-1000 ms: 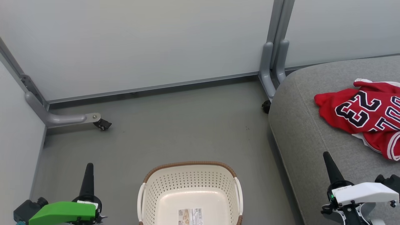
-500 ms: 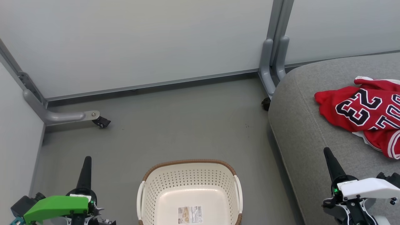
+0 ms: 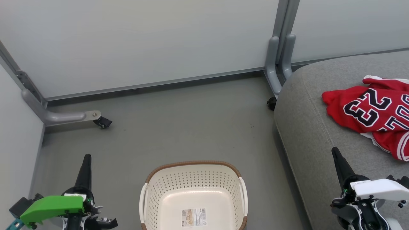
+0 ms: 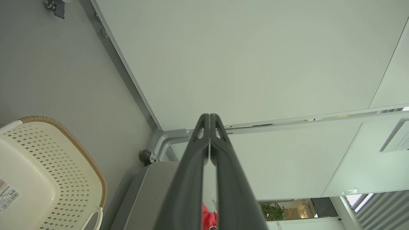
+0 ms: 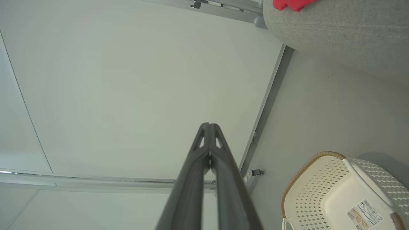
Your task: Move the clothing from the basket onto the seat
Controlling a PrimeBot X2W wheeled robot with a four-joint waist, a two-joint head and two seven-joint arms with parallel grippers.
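Note:
The red jersey with the black 23 [image 3: 370, 110] lies crumpled on the grey seat [image 3: 316, 127] at the right of the head view. On the floor at bottom centre stands the cream basket [image 3: 193, 195], holding nothing but its label sticker. My left gripper [image 3: 87, 157] is shut, pointing up to the left of the basket. My right gripper [image 3: 334, 150] is shut too and hovers over the seat's front edge, below the jersey. The left wrist view has the basket [image 4: 41, 169] at lower left and a red scrap of the jersey [image 4: 209, 220] beside my shut fingers. The right wrist view has the basket [image 5: 338, 191] and seat [image 5: 335, 28].
Pale partition panels [image 3: 143, 41] stand behind the grey floor [image 3: 179, 127]. Their grey feet carry black castors, one at the left [image 3: 103, 122] and one by the seat's corner [image 3: 271, 103]. Another panel [image 3: 16, 137] runs along the left.
The whole head view has drifted, so the camera has moved. Both grippers sit a little higher in that view than before; both stay shut. The jersey and basket lie as they did.

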